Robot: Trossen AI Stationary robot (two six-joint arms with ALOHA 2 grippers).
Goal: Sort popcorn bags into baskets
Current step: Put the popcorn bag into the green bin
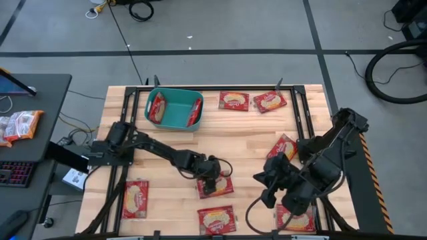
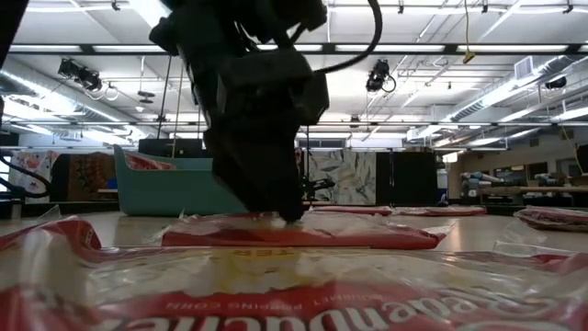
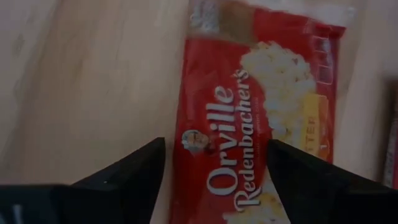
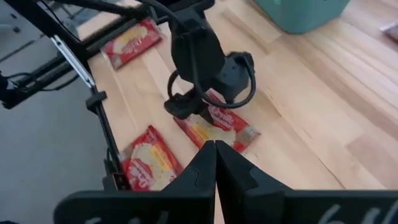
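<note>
A red popcorn bag [image 1: 217, 187] lies flat on the wooden table near its front middle; it also shows in the left wrist view [image 3: 261, 106]. My left gripper [image 1: 211, 179] stands over it, pointing down and open, with one finger [image 3: 134, 171] beside the bag's long edge and the other [image 3: 305, 177] over its face. My right gripper [image 4: 215, 149] is shut and empty, held above the table to the right of that bag. The teal basket [image 1: 175, 120] stands at the far left with two red bags [image 1: 157, 107] leaning inside against its walls. My left gripper comes at the bag from above, its open fingers lying across the bag's width near the lettered end [image 3: 214, 155]. In the low view a fingertip [image 2: 290, 213] reaches down to the bag's top face, which lies flat on the table. I cannot tell whether it touches.
More red bags lie about: two at the far edge [image 1: 234, 101], one at the right [image 1: 283, 147], one at the near left [image 1: 136, 199], one at the near middle [image 1: 216, 219], and one under my right arm [image 1: 295, 217]. White-and-orange packets [image 1: 20, 125] lie on the side desk.
</note>
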